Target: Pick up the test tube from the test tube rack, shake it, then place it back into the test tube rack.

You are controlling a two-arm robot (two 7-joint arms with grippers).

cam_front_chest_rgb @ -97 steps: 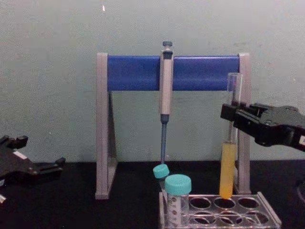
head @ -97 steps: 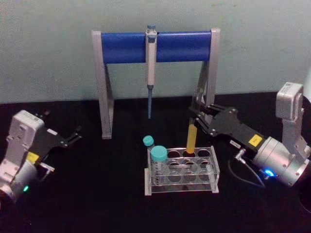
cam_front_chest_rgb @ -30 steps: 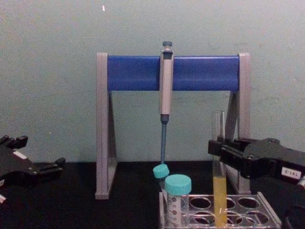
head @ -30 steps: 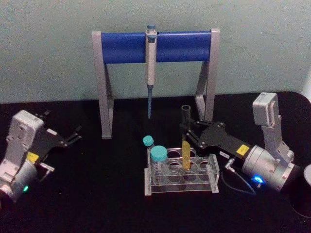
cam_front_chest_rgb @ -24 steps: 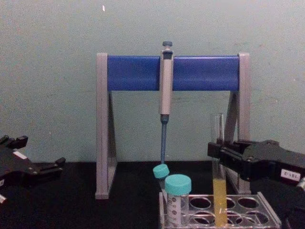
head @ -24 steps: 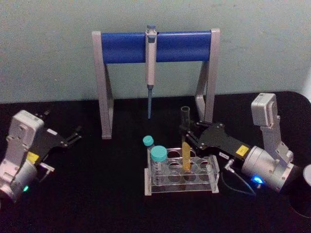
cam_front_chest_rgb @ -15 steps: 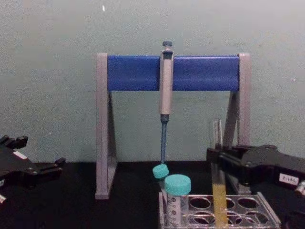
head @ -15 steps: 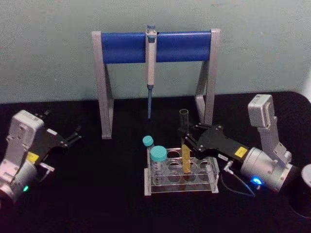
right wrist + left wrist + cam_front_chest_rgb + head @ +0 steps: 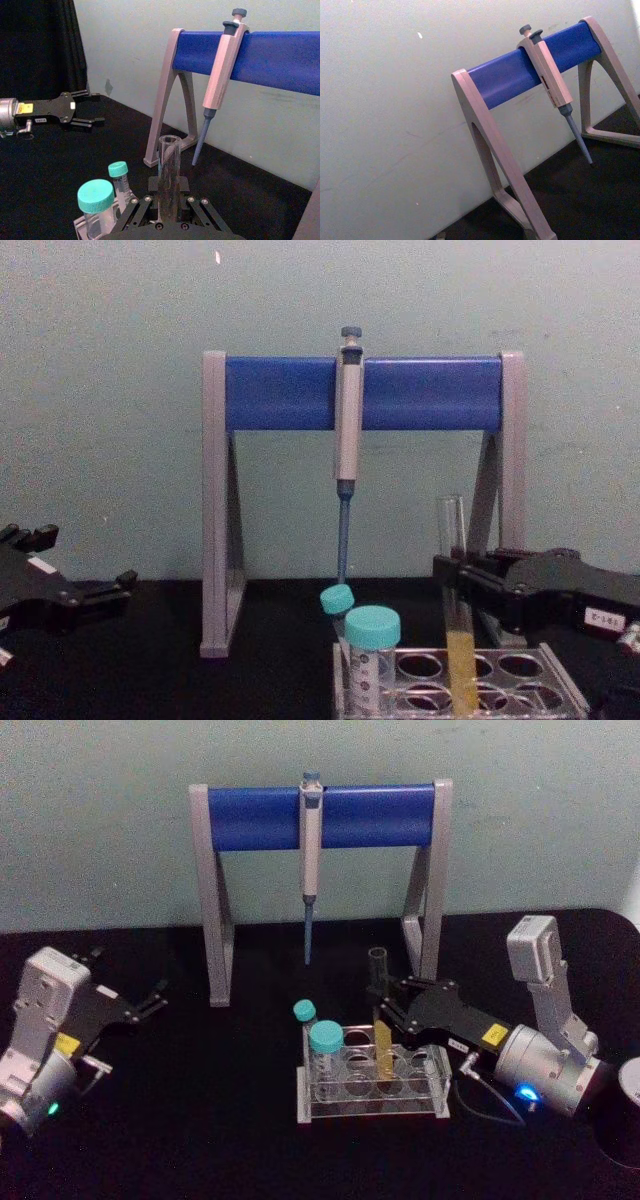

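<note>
The test tube (image 9: 379, 982), a long clear glass tube with yellow liquid low down, stands upright with its lower end inside a hole of the clear test tube rack (image 9: 440, 1072). My right gripper (image 9: 385, 1007) reaches in from the right and is shut on the tube's middle, just above the rack. The chest view shows the test tube (image 9: 452, 530) rising above the right gripper (image 9: 450, 578), with the yellow part down in the rack (image 9: 545, 692). In the right wrist view the test tube (image 9: 168, 175) stands between the fingers. My left gripper (image 9: 155, 998) rests open at the far left.
Two teal-capped vials (image 9: 326, 1042) stand at the rack's left end. Behind the rack is a grey-and-blue pipette stand (image 9: 320, 815) with a pipette (image 9: 310, 860) hanging from it. A round grey object (image 9: 630, 1082) sits at the right edge.
My right gripper has come down and slightly leftward with the test tube, taking it from above the rack into one of the holes. The left arm has not moved.
</note>
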